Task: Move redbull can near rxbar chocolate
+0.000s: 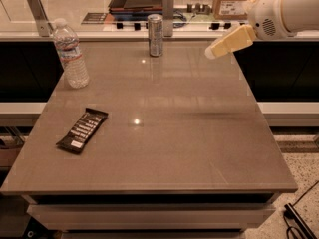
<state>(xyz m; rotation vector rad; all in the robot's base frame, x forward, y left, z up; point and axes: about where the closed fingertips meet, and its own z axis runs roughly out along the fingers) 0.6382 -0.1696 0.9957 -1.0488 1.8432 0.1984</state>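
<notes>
The can (pixel 155 35) stands upright at the far edge of the desk (pixel 189 133), well apart from the chocolate bar (pixel 82 130) lying flat at the front left. It is probably light, slick and easily dented (thin metal), so grip it around mid-body. The gripper (pixel 215 49) hovers to its right, not touching; I cannot tell how its jaws stand. A water bottle (pixel 71 54) at far left looks clear of the path.
</notes>
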